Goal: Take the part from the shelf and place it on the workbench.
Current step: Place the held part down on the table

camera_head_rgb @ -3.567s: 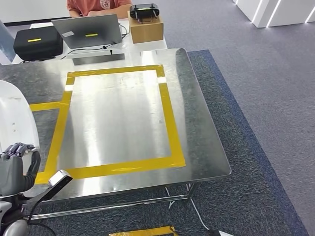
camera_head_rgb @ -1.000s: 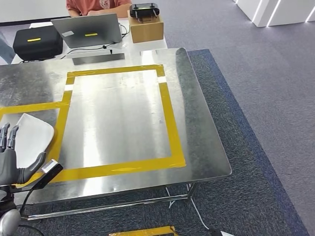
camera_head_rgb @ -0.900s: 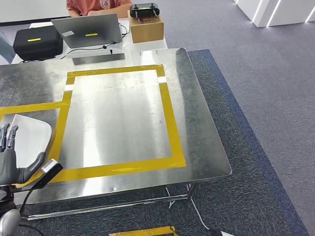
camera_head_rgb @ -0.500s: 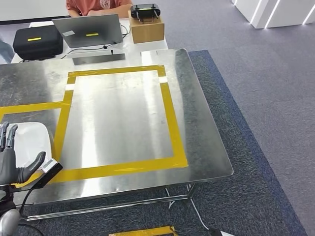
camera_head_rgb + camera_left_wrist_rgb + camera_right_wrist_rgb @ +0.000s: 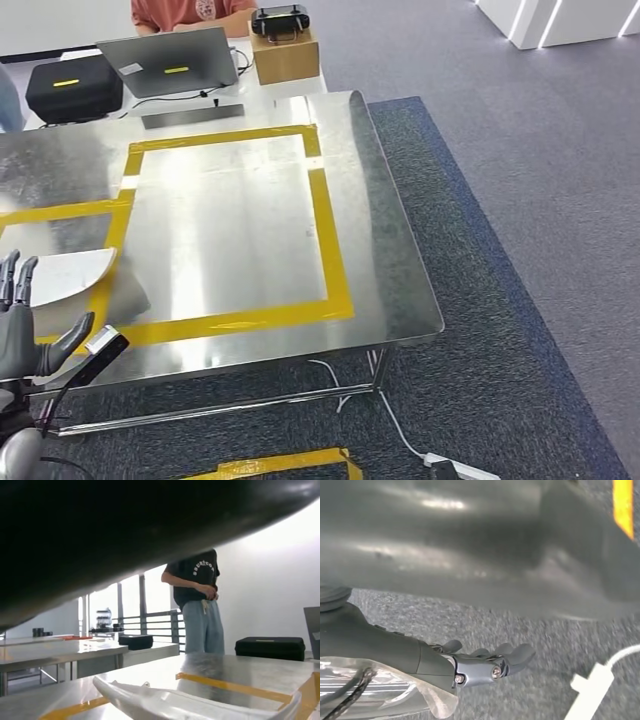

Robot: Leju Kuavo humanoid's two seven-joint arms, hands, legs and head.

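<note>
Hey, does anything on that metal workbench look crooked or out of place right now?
Slightly. The white part lies at the workbench's left side, its tip overlapping the yellow tape line rather than sitting squarely inside a taped area. Nothing looks spilled or damaged.

Laptop [image 5: 170, 62], black case [image 5: 73, 87], box [image 5: 284, 57]

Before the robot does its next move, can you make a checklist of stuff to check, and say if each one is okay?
1. White part lies on the workbench: ok, it rests tilted near the yellow tape.
2. Left hand has let go: ok, fingers apart, holding nothing, beside the part.
3. Right hand holds nothing: ok, it hangs over the carpet, fingers apart.
4. Part fully inside a taped box: cannot tell, one tip reaches the tape line.
5. People are away from the hands: ok, a person stands beyond the far side.
6. White cable on the floor near the robot's feet: cannot tell.
</note>
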